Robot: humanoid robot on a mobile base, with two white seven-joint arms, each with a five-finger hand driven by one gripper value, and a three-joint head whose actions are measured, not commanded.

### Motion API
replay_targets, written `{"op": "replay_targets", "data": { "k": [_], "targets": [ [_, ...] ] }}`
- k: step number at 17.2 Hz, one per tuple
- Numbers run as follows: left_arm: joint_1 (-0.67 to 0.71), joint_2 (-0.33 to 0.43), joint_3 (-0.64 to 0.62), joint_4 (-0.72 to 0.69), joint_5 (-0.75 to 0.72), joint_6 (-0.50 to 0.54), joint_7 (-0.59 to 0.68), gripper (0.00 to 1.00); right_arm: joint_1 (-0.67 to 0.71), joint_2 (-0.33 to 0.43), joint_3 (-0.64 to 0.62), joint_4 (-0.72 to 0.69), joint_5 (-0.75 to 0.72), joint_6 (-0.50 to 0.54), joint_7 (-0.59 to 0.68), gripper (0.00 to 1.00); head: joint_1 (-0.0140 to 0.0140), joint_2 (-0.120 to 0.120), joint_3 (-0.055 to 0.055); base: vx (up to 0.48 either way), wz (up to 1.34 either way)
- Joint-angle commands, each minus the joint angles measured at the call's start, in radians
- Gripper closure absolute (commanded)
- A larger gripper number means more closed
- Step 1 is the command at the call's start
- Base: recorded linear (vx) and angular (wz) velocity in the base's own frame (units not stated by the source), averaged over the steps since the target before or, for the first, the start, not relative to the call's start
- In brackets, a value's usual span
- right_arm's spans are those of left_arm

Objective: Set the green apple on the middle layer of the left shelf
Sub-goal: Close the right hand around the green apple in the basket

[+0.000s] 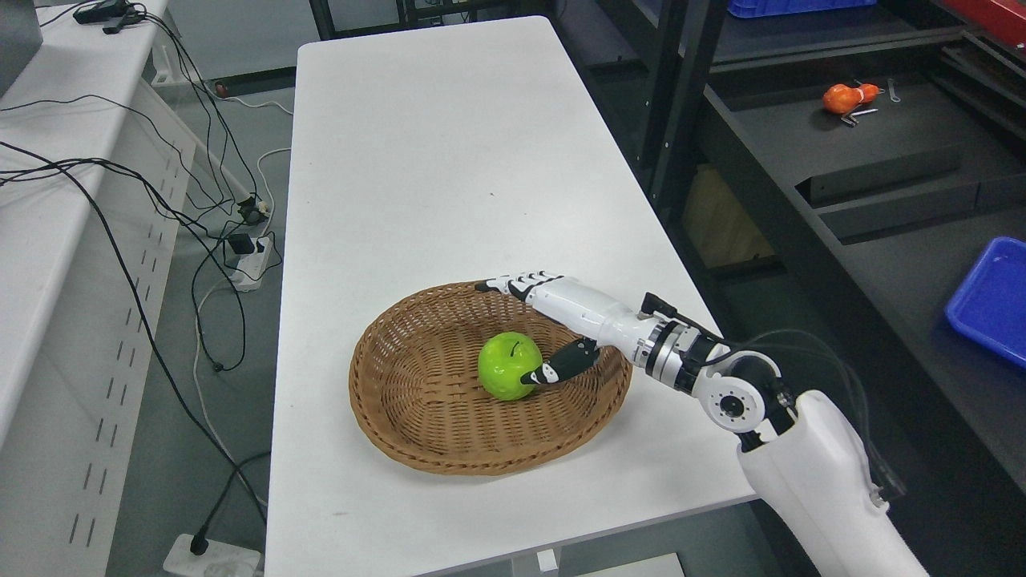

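Head view: one green apple (510, 366) in one basket (401, 417); right hand (553, 320) open, thumb touching it

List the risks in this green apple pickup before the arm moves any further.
1. The right robot hand is open: its thumb reaches the green apple on one side, while the fingers stretch above the far rim. A push from one side may roll the apple away.
2. The fingers lie close over the wicker basket rim, so closing may snag or drag it.
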Motion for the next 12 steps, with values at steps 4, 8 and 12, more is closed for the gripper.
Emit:
{"op": "replay_targets", "data": {
  "k": [4, 8, 12],
  "targets": [
    [0.0, 0.017, 0.0, 0.0, 0.0, 0.0, -0.001, 0.0, 0.016, -0.091, 0.133, 0.053, 0.02, -0.034, 0.043, 0.01, 0.0, 0.0, 0.0, 0.057, -0.04],
    [0.0, 0.017, 0.0, 0.0, 0.0, 0.0, -0.001, 0.0, -0.004, -0.073, 0.131, 0.052, 0.017, -0.063, 0.025, 0.03, 0.0, 0.0, 0.0, 0.023, -0.01],
    [0.0, 0.017, 0.0, 0.0, 0.0, -0.001, -0.001, 0.0, 0.008, -0.072, 0.117, 0.052, 0.006, -0.086, 0.02, 0.44, 0.0, 0.0, 0.0, 0.003, 0.0]
  ]
}}
